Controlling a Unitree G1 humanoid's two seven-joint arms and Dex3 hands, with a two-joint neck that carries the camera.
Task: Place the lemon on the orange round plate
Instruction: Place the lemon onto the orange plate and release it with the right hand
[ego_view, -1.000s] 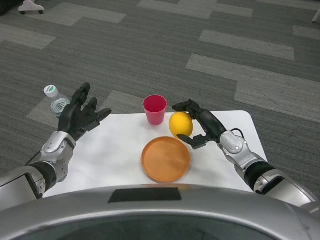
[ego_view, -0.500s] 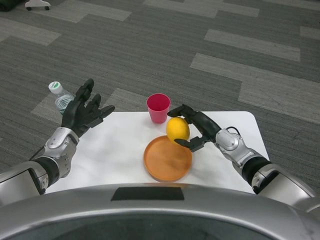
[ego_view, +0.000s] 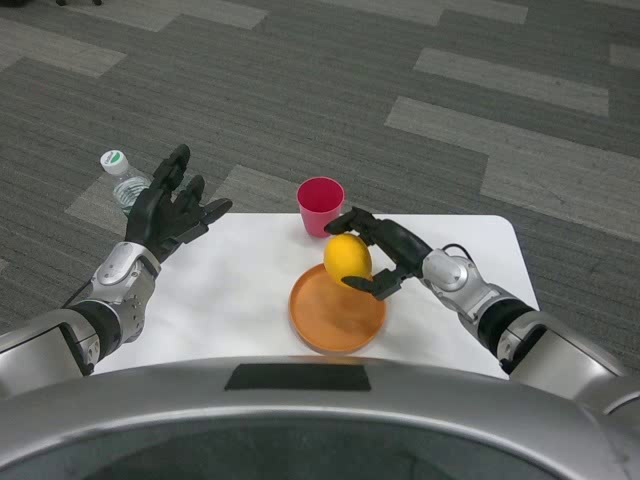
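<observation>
Lemon: the yellow lemon (ego_view: 347, 257) is held in the right hand (ego_view: 385, 256), at the far edge of the orange round plate (ego_view: 337, 310). Its lower end overlaps the plate's far rim in the head view. Whether it touches the plate or hangs just above it cannot be told.

Right hand: black fingers (ego_view: 352, 218) curl over the top and far side of the lemon, and another finger comes under it from the near right. The hand is closed around the fruit and has nothing else in it. Its silver forearm (ego_view: 470, 290) reaches in from the lower right, across the table's right part.

Left hand: the left hand (ego_view: 170, 208) is raised at the table's far left corner with its fingers spread apart and pointing up and away. It holds nothing and touches nothing.

Orange round plate: it lies flat on the white table (ego_view: 240, 290), near the front edge and about in the middle. Its inner surface is bare except where the lemon overlaps the far rim.

Pink cup: 1 pink cup (ego_view: 320, 205) stands upright at the table's far edge, just beyond the lemon and the plate.

Bottle: 1 clear plastic bottle (ego_view: 125, 180) with a white cap shows behind the left hand, partly hidden by its fingers.

Floor: grey carpet in lighter and darker strips lies beyond the table.
</observation>
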